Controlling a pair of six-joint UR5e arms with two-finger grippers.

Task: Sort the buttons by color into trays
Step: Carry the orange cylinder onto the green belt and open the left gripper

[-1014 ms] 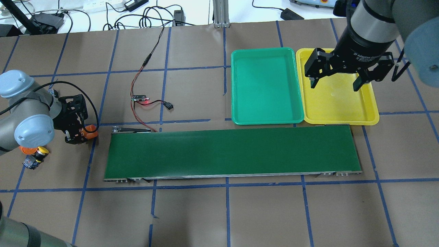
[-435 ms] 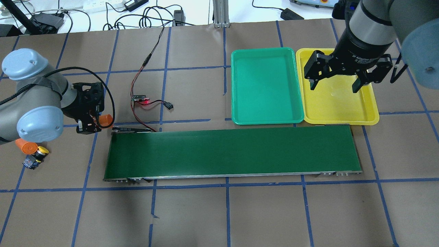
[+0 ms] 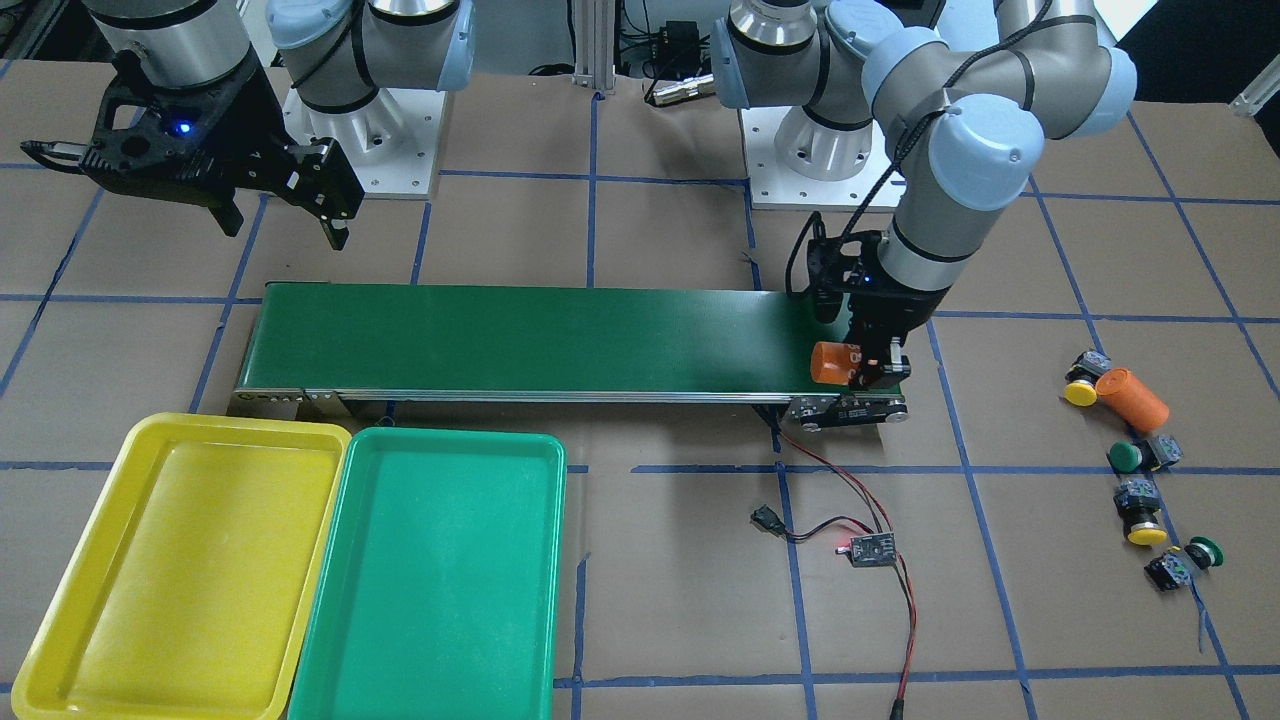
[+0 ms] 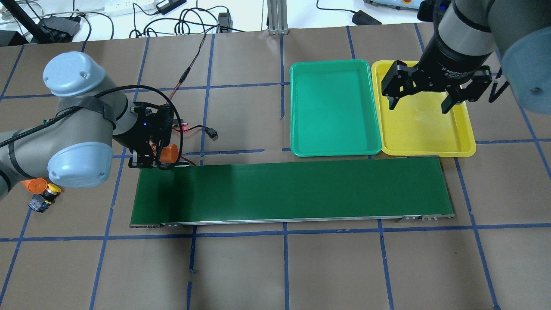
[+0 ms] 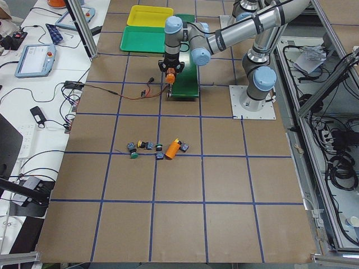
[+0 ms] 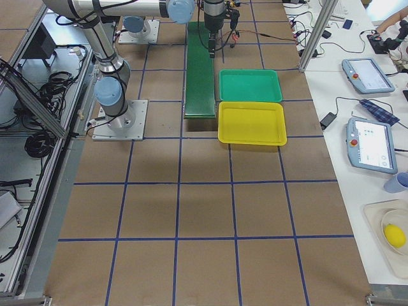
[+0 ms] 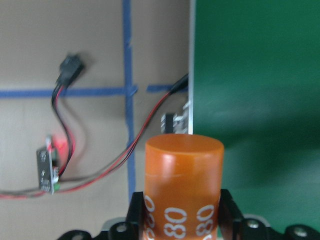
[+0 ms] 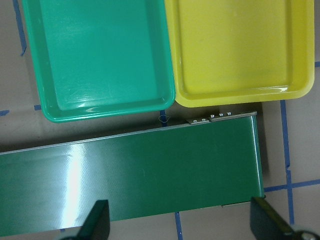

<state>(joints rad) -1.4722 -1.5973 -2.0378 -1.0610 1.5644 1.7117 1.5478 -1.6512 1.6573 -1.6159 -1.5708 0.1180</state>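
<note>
Two yellow buttons (image 3: 1078, 392) (image 3: 1146, 533) and two green buttons (image 3: 1127, 456) (image 3: 1207, 552) lie on the table beyond the conveyor's end on my left side. One yellow button (image 4: 52, 188) shows in the overhead view. My left gripper (image 4: 155, 159) is shut on an orange cylinder marked 4680 (image 7: 184, 180) and holds it over the conveyor's left end (image 3: 835, 363). My right gripper (image 4: 419, 106) is open and empty above the conveyor's right end. The green tray (image 4: 335, 151) lies beside the yellow tray. Both trays hold nothing.
The long dark green conveyor belt (image 4: 292, 189) lies to the right of the buttons, in front of the trays. A second orange cylinder (image 3: 1132, 397) lies among the buttons. Red and black wires with a small circuit board (image 3: 868, 548) lie behind the belt's left end.
My left arm has moved right with the orange cylinder, from the table near the buttons to the conveyor's left end. The right gripper has hardly moved.
</note>
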